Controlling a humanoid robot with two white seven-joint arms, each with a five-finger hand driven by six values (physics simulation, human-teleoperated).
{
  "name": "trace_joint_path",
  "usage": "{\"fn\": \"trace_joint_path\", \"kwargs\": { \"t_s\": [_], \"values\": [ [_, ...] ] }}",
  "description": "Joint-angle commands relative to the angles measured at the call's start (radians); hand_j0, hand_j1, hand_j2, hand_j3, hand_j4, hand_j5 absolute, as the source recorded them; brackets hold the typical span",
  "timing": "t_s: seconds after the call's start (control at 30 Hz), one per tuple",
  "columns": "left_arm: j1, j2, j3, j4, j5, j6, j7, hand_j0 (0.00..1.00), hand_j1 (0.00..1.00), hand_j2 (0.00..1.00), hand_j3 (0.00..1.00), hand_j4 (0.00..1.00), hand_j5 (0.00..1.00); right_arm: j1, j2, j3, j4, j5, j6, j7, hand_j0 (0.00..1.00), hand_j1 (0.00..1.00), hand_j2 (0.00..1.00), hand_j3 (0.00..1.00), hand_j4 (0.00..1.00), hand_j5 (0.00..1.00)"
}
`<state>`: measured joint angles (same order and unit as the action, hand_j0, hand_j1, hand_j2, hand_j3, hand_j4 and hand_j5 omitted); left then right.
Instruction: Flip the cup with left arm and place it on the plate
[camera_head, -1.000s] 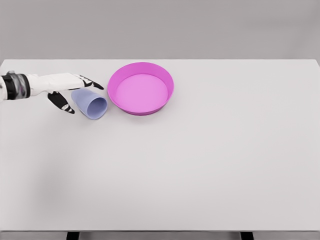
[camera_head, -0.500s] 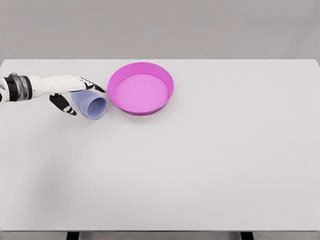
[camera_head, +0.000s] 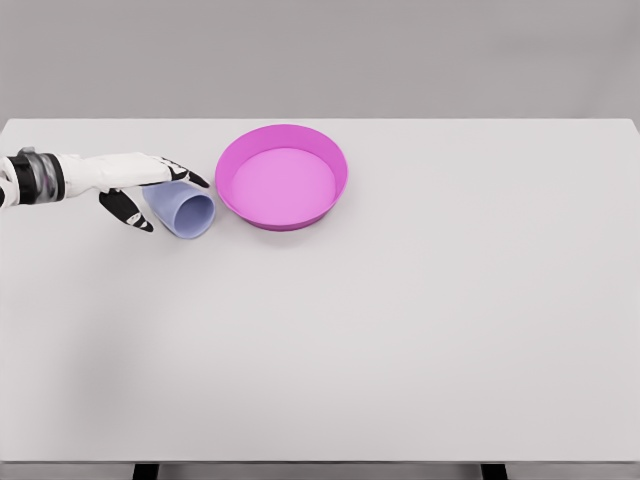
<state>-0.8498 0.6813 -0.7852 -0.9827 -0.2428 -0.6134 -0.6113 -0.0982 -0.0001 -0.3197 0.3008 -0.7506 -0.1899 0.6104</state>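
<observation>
A pale blue cup (camera_head: 183, 210) lies on its side on the white table, its mouth facing the front right, just left of the plate. The magenta plate (camera_head: 282, 176) is a round shallow dish with a raised rim at the back middle of the table. My left hand (camera_head: 150, 190) comes in from the left edge and reaches over the cup's closed end. Its fingers (camera_head: 190, 172) stretch across the top of the cup and the thumb (camera_head: 127, 209) hangs at the cup's left side. The hand is spread around the cup, not closed on it.
The white table (camera_head: 400, 320) spans the view, with its front edge near the bottom of the picture. A grey wall stands behind it.
My left hand has slid a little to the right, further over the cup. The cup and the plate have not moved.
</observation>
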Motion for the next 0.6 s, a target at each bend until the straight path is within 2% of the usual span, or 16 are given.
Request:
{"fn": "trace_joint_path", "kwargs": {
  "t_s": [0.0,0.4,0.57],
  "values": [
    [0.000,-0.002,0.001,0.004,0.007,0.003,0.000,0.92,0.92,0.92,0.92,0.92,0.92,0.000,0.000,0.001,0.000,0.001,0.000,0.000,1.00,1.00,1.00,1.00,1.00,1.00],
    [0.000,-0.026,0.001,0.027,0.000,0.003,0.000,0.91,0.91,0.91,0.91,0.91,0.91,0.000,0.000,0.001,0.000,0.001,0.000,0.000,1.00,1.00,1.00,1.00,1.00,1.00],
    [0.000,-0.025,0.001,0.027,0.000,0.003,0.000,0.87,0.87,0.87,0.87,0.87,0.87,0.000,0.000,-0.001,0.000,0.001,0.000,0.000,1.00,1.00,1.00,1.00,1.00,1.00]
  ]
}}
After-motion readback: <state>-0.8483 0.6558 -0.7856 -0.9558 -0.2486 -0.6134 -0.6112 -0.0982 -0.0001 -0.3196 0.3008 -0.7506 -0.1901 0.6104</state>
